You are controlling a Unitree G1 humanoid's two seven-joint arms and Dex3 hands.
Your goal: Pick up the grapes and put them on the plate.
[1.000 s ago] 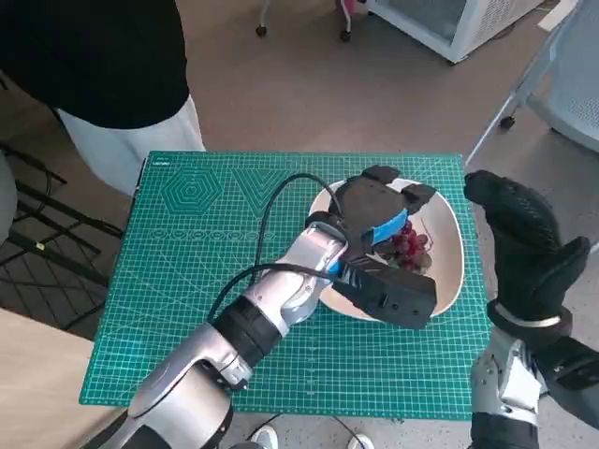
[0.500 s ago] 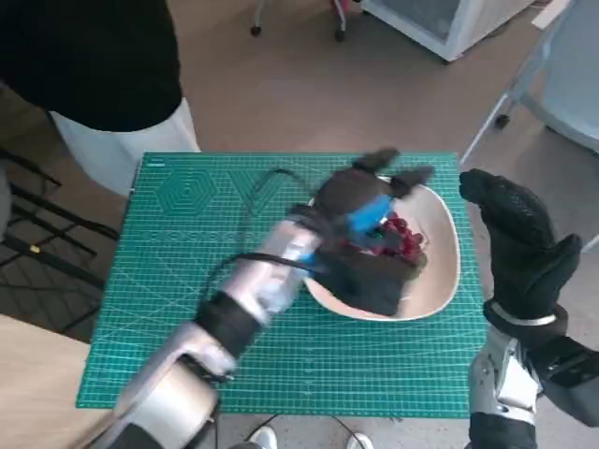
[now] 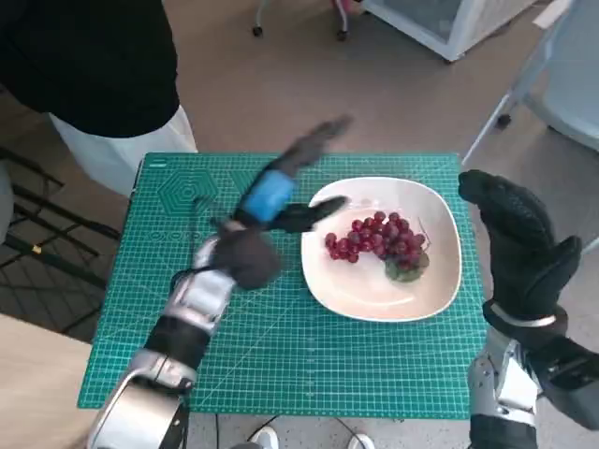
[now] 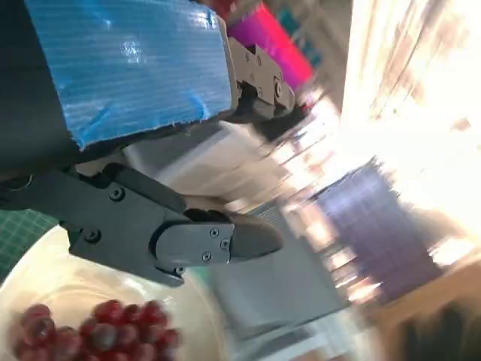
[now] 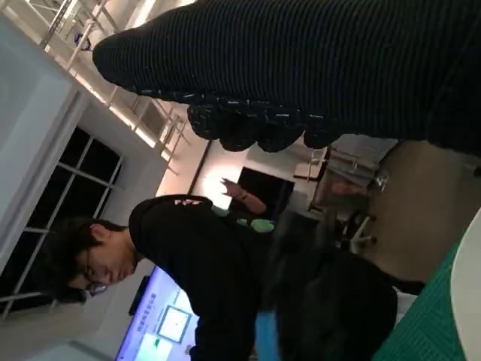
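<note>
On your green-matted desk (image 3: pixel 281 346), the grapes (image 3: pixel 374 238) lie on the white plate (image 3: pixel 440 271); your left hand (image 3: pixel 281 192) hangs spread and empty, right hand (image 3: pixel 519 234) likewise.

We count one bunch of grapes (image 3: pixel 376 239) at one o'clock, on the one white plate (image 3: pixel 440 281). One green cutting mat (image 3: pixel 168 309) lies beneath. Two hands: left hand (image 3: pixel 281 192), right hand (image 3: pixel 519 243). One person (image 3: pixel 94 65) at eleven o'clock.
</note>
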